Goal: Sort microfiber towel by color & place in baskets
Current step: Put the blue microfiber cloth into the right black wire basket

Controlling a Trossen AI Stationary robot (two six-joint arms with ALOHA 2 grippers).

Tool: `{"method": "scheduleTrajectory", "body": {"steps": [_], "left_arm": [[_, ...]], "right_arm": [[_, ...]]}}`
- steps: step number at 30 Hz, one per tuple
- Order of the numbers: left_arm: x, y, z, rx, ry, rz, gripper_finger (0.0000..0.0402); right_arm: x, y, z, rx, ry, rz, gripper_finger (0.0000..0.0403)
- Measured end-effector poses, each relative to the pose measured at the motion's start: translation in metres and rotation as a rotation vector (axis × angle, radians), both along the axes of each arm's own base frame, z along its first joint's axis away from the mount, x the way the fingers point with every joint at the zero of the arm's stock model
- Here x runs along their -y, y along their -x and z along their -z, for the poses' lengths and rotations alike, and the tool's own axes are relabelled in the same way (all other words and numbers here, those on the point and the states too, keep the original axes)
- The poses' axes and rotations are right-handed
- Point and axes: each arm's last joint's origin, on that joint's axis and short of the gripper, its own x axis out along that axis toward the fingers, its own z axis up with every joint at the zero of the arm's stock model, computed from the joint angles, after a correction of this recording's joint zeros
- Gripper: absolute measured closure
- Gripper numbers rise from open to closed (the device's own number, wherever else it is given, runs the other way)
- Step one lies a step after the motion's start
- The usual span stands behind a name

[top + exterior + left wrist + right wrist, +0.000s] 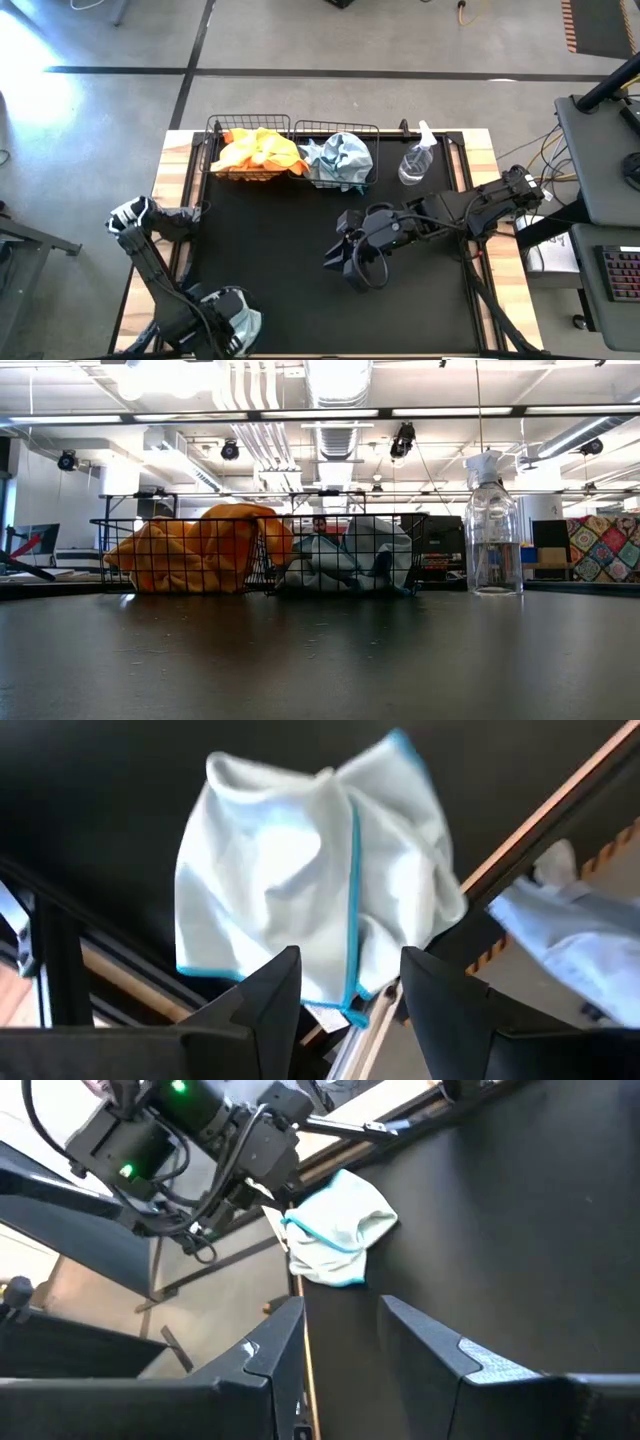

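My left gripper (342,988) hangs with fingers spread, empty, over a pale blue-grey towel (310,870) crumpled at the table's near left edge, teal hem showing, no clear long axis. My right gripper (345,262) waits mid-table, parted, holding nothing. Orange towels (255,150) fill the left basket (222,126), blue-grey ones (340,155) the right

no readable text, no labels, no brands, no numbers anywhere
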Motion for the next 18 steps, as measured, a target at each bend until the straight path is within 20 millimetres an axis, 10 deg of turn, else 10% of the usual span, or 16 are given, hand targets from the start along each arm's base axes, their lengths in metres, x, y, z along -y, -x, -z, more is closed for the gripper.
{"method": "scheduleTrajectory", "body": {"steps": [18], "left_arm": [[0.007, 0.000, 0.063, -0.157, -0.141, 0.015, 0.0244]], "right_arm": [[-0.012, 0.007, 0.005, -0.053, 0.019, -0.038, 0.0280]]}}
